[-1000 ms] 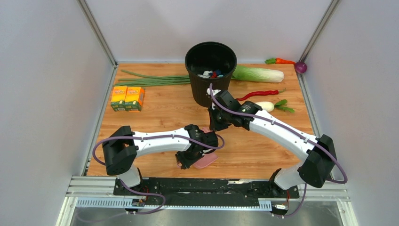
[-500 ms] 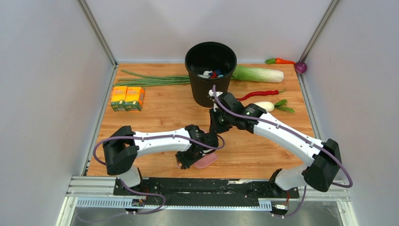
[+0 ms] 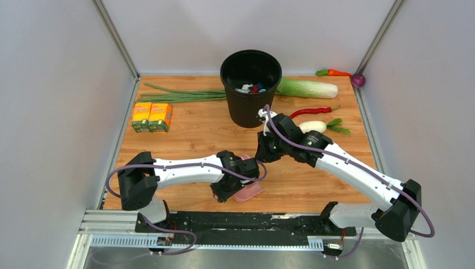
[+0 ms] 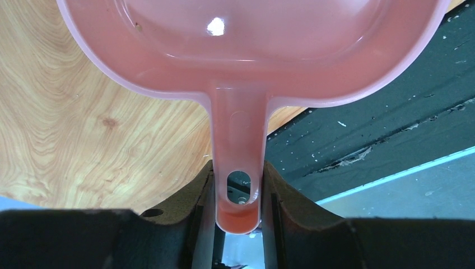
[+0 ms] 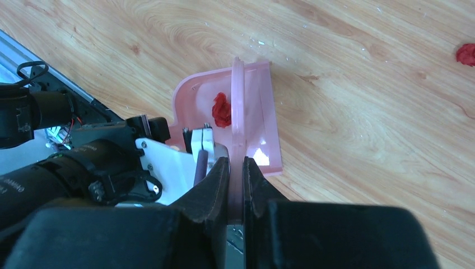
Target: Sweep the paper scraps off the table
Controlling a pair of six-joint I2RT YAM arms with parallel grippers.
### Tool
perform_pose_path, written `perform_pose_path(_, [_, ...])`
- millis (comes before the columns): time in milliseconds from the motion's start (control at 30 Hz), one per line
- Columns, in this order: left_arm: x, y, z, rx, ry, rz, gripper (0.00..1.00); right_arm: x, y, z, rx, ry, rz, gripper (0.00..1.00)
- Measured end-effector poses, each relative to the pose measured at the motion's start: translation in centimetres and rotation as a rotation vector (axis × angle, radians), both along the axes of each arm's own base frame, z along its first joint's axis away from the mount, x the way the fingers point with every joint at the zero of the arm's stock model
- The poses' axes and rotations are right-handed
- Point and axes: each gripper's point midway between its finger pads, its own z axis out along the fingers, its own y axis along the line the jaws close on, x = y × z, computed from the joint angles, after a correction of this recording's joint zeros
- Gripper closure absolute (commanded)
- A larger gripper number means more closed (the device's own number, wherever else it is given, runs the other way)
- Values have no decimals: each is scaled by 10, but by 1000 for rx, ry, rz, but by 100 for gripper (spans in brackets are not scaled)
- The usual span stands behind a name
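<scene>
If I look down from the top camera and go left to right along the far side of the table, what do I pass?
green onions → black bucket → cabbage → little purple ball

The tool (image 4: 238,193) grips the dustpan (image 4: 252,50) by its handle (image 4: 238,134). Both dark fingers (image 4: 196,193) press against the handle's sides near its rounded end. An oval hole (image 4: 239,186) passes through the handle between the fingers. The pan body is translucent pink and fills the upper frame, with one white glint (image 4: 215,25) on its surface. Wood-grain counter (image 4: 84,129) lies to the left. A dark rail (image 4: 364,140) runs diagonally at right.
</scene>
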Motion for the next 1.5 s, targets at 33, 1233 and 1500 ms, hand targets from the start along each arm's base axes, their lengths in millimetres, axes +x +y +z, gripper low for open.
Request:
perform_pose_path(33, [0,1,-1,-1,-1,3,100,-1,-2,2,-1,-4,-3,100])
perform_pose_path(1233, [22,-36,59,-175,-123,90,100,-9,-122,42,30,-106,-598,100])
perform_pose_path(1500, [32,-47,72,-169,-146,70,100,-18,-147,42,44,-98,-721,100])
